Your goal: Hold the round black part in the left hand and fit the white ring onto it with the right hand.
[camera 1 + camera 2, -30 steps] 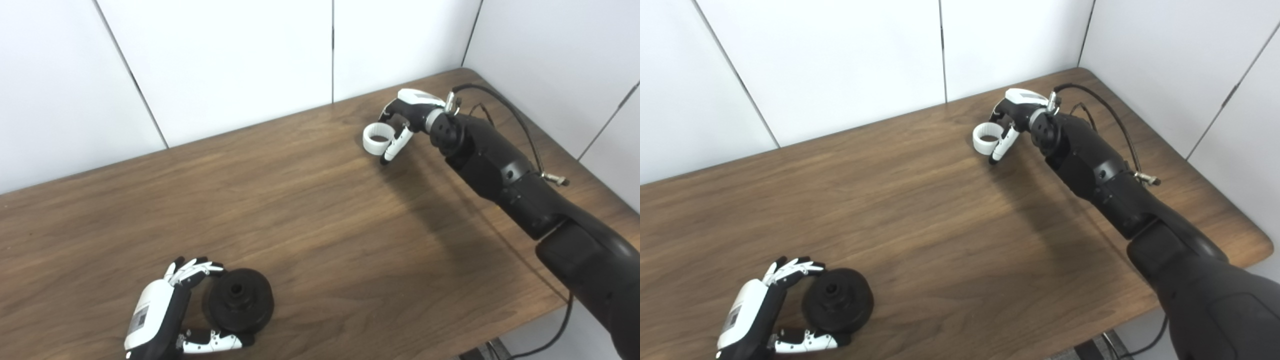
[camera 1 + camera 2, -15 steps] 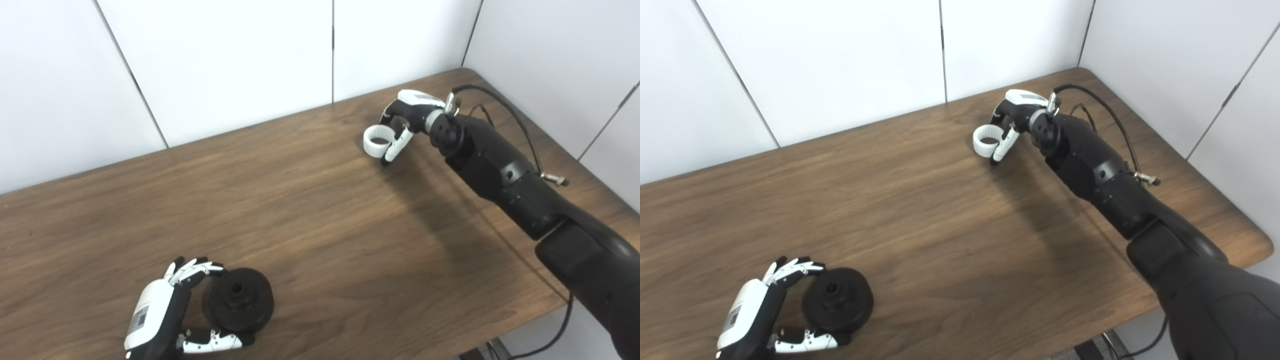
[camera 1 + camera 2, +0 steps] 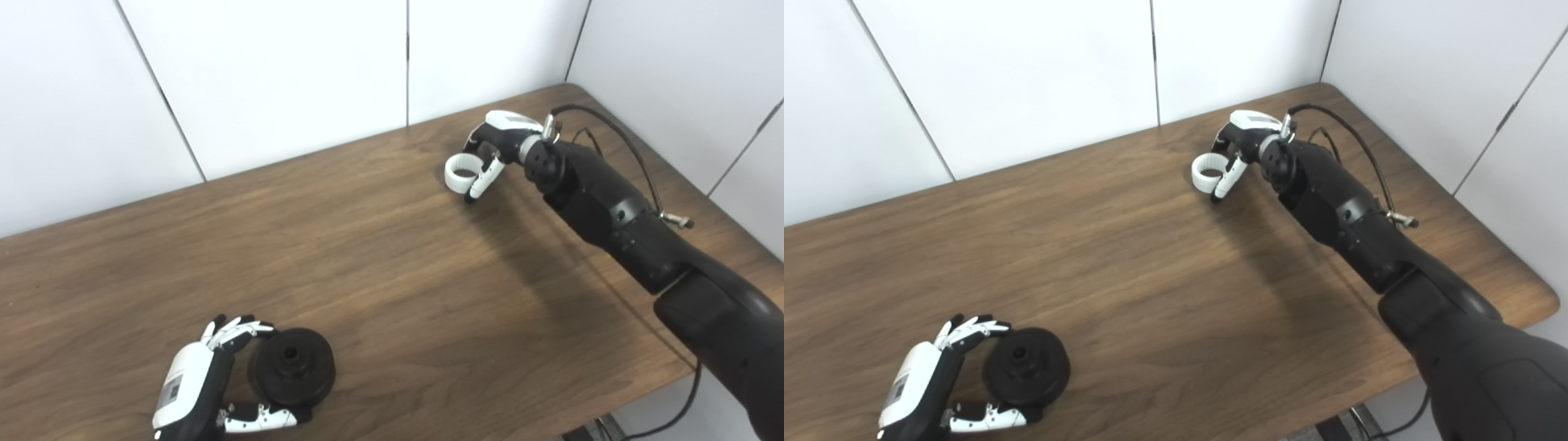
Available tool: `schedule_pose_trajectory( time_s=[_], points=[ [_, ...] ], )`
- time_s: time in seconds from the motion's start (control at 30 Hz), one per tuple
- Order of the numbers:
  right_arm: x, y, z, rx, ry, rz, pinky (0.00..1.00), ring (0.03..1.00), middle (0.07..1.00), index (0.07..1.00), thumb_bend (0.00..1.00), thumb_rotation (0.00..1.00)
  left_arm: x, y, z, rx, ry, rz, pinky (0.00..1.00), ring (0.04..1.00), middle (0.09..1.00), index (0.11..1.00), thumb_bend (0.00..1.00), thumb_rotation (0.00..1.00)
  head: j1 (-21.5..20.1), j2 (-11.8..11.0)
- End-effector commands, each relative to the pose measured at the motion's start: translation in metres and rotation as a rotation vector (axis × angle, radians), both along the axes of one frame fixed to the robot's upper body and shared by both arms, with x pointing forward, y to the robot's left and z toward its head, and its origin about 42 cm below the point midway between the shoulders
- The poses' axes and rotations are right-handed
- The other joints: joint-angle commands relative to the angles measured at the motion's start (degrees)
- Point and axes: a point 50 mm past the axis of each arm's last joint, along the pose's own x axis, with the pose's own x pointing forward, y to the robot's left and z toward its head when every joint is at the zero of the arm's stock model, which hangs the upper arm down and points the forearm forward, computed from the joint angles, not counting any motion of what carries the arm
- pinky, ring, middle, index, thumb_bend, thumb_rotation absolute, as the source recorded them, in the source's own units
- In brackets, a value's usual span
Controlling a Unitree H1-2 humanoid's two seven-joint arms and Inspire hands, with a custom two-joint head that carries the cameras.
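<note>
The round black part (image 3: 294,366) lies on the wooden table (image 3: 392,288) near the front left, its centre hole facing up. My left hand (image 3: 202,380) wraps around its left side, fingers (image 3: 242,327) on the far rim and thumb (image 3: 263,418) on the near rim. Far back on the right the white ring (image 3: 460,173) sits at the table surface. My right hand (image 3: 493,144) reaches down over the ring, thumb (image 3: 481,180) against its right side and fingers behind it, pinching it. Whether the ring is raised off the wood cannot be told.
White wall panels stand close behind the table and along its right side. A black cable (image 3: 618,131) loops over the right forearm (image 3: 612,208). The table's front right corner (image 3: 1543,300) is rounded. Bare wood spans the stretch between the two hands.
The right forearm has shifted slightly down; the ring stays almost in the same spot. The left hand and the black part have not moved.
</note>
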Motion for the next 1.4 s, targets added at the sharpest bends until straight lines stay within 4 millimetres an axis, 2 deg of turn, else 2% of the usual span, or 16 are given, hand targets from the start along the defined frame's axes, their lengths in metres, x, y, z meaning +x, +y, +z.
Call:
schedule_pose_trajectory(
  time_s=[0.0,0.67,0.87,0.9,0.93,0.97,1.07,1.37],
  points=[
    [0.013,0.003,0.0284,-0.019,-0.084,0.011,0.92,0.908,0.842,0.671,0.91,0.21,-0.0039,0.0006,-0.0036,0.024,0.042,-0.008,1.0,0.871,0.78,0.484,0.52,0.05,0.0,0.0],
    [0.0157,0.0094,0.0317,-0.014,-0.08,0.013,0.96,0.903,0.841,0.657,0.9,0.21,-0.0038,0.0001,-0.0033,0.023,0.04,-0.007,1.0,0.871,0.781,0.484,0.52,0.05,0.1,0.6],
    [0.015,0.0095,0.0303,-0.011,-0.095,0.026,0.94,0.885,0.809,0.591,0.88,0.17,-0.004,-0.0007,-0.0026,0.023,0.041,-0.008,1.0,0.871,0.78,0.483,0.52,0.05,0.2,0.6],
    [0.0146,0.0097,0.0298,-0.008,-0.101,0.031,0.94,0.878,0.803,0.54,0.7,0.16,-0.0039,-0.0007,-0.0026,0.023,0.04,-0.008,1.0,0.871,0.78,0.483,0.52,0.05,0.2,0.6],
    [0.0143,0.0097,0.0294,-0.007,-0.106,0.035,0.93,0.87,0.795,0.508,0.6,0.15,-0.0039,-0.0007,-0.0025,0.024,0.039,-0.009,1.0,0.871,0.779,0.483,0.52,0.05,0.2,0.6],
    [0.0139,0.0098,0.0291,-0.011,-0.11,0.044,0.92,0.869,0.791,0.496,0.56,0.14,-0.0038,-0.0008,-0.0024,0.025,0.039,-0.01,1.0,0.87,0.779,0.483,0.52,0.05,0.2,0.6],
    [0.0124,0.01,0.0297,-0.035,-0.116,0.068,0.92,0.883,0.796,0.485,0.53,0.14,-0.0041,-0.001,-0.0017,0.024,0.041,-0.009,1.0,0.873,0.781,0.483,0.52,0.05,0.2,0.7],
    [0.0123,0.0086,0.0293,-0.048,-0.112,0.073,0.96,0.903,0.804,0.484,0.52,0.14,-0.0043,-0.0014,-0.002,0.024,0.04,-0.01,1.0,0.873,0.782,0.483,0.52,0.05,0.2,0.8]
  ],
)
